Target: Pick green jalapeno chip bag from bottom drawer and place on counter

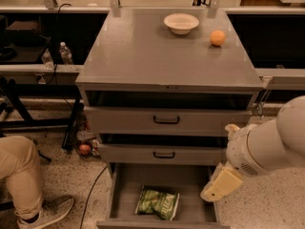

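The green jalapeno chip bag (157, 202) lies flat on the floor of the open bottom drawer (125, 185), near its front middle. My gripper (221, 183) shows as a cream-coloured piece at the end of the white arm (267, 147). It hangs by the drawer's right edge, to the right of the bag and a little above it, not touching it. The grey counter (152, 51) tops the cabinet above.
A white bowl (181, 23) and an orange fruit (218, 37) sit at the back right of the counter. Two shut drawers with black handles (166, 120) are above the open one. A person's leg and shoe (28, 185) are at the left. Water bottles (66, 53) stand behind.
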`<state>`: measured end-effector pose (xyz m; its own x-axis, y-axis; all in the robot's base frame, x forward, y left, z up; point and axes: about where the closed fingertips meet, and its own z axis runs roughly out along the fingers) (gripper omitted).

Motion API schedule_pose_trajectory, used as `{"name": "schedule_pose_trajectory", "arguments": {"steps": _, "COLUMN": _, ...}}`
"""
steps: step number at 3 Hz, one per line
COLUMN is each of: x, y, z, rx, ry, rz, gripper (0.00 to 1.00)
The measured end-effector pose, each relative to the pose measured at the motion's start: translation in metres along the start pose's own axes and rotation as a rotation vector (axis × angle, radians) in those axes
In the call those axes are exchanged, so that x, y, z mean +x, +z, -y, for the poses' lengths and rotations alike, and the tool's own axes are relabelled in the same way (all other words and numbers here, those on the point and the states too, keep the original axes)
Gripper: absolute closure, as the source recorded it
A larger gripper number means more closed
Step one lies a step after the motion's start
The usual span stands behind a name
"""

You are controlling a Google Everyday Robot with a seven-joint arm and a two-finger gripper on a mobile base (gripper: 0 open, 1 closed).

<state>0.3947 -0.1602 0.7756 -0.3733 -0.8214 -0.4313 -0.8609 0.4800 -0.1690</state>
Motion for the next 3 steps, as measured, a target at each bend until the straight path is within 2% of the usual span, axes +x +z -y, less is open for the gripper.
{"name": "schedule_pose_trajectory", "arguments": {"steps": 1, "x": 0.029, "y": 0.058, "z": -0.016, "rx": -0.022, "ry": 0.025, "rz": 0.027, "gripper": 0.0}}
{"name": "schedule_pose_trajectory", "arguments": {"steps": 2, "x": 0.044, "y": 0.107, "z": -0.022, "rx": -0.036, "ry": 0.051, "rz": 0.061, "gripper": 0.0}}
{"name": "schedule_pose_trajectory", "arguments": {"steps": 3, "x": 0.044, "y": 0.107, "z": -0.022, "rx": -0.036, "ry": 0.051, "rz": 0.061, "gripper": 0.0}}
